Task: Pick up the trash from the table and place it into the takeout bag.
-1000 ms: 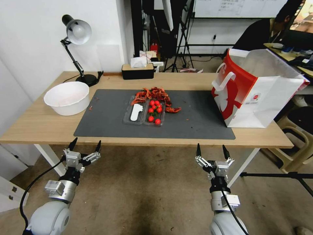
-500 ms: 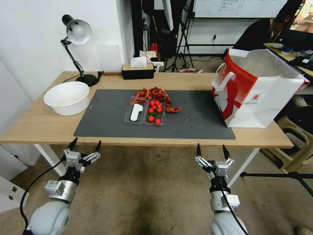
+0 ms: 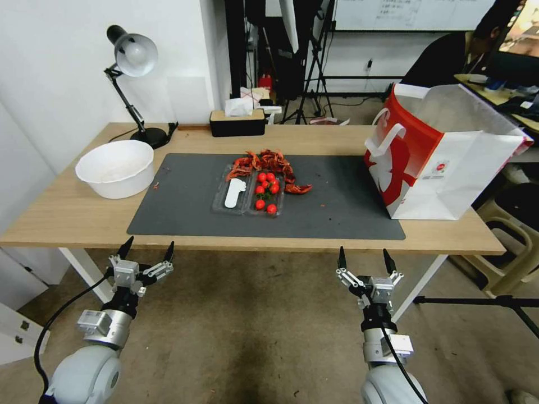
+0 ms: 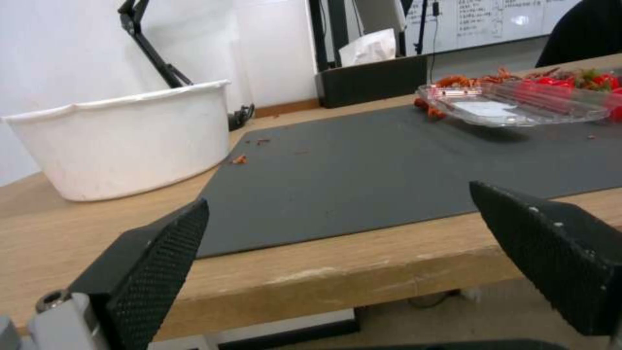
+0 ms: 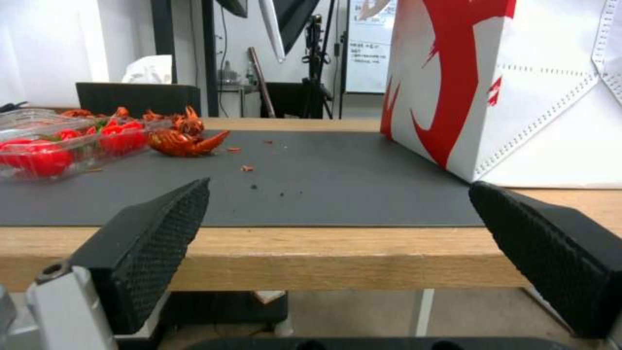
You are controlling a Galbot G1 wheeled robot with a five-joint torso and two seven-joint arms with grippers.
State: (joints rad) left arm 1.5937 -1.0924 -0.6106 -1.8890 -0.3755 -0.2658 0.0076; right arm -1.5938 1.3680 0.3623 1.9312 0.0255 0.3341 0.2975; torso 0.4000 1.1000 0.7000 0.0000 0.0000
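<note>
below the table [image 3: 67, 216] edge, both tools (jaws spread) hang empty.

takeout bag [image 3: 449, 168] small red logo, lettering unreadable

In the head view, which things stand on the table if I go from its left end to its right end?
Large white bowl → clear tray with cherry tomatoes → takeout bag. The left gripper and right gripper hang open in front of the table, below its edge.
</note>
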